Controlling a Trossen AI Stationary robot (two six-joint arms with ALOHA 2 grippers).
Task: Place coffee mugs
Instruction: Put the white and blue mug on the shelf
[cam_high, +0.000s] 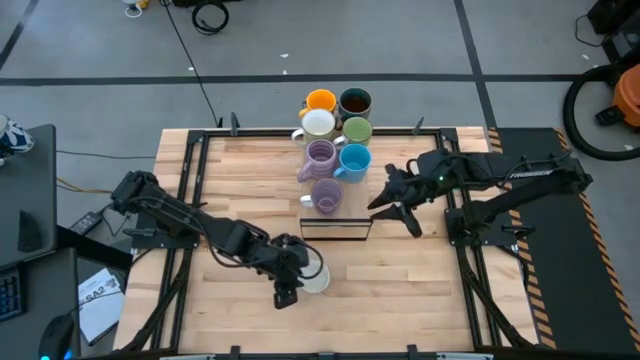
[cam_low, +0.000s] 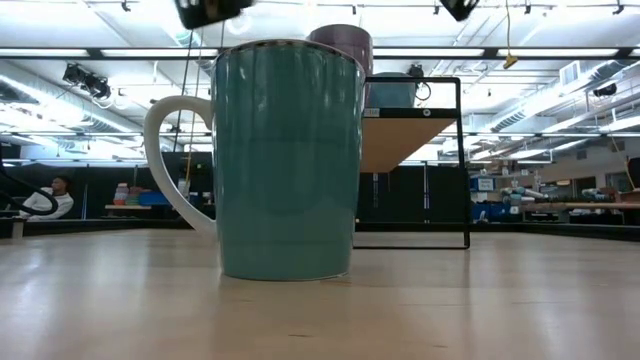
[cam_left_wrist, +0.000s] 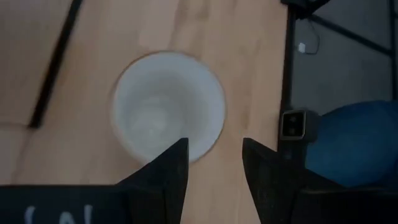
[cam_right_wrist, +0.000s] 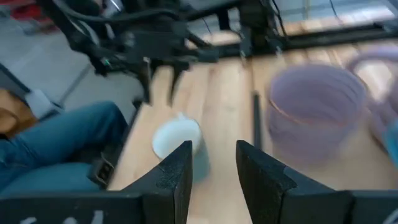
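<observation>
The large ribbed teal mug (cam_high: 315, 273) stands upright on its base near the table's near edge; it fills the low view (cam_low: 288, 160), handle on its left. My left gripper (cam_high: 292, 281) hangs open just above it, and its wrist view looks down into the mug's white inside (cam_left_wrist: 168, 109). My right gripper (cam_high: 395, 217) hovers open right of a black wire shelf (cam_high: 335, 229). One lilac mug (cam_high: 327, 195) sits at the shelf. Orange (cam_high: 321, 100), dark teal (cam_high: 355, 102), pale (cam_high: 318, 123), green (cam_high: 357, 129), lilac (cam_high: 320, 155) and blue (cam_high: 355, 161) mugs cluster behind.
The wire shelf has a wooden board (cam_low: 410, 140), and the lilac mug (cam_low: 340, 40) shows above it. Bare wood lies left and right of the mugs. A black frame (cam_high: 190, 150) edges the table. A person in jeans (cam_right_wrist: 56, 143) is at the near side.
</observation>
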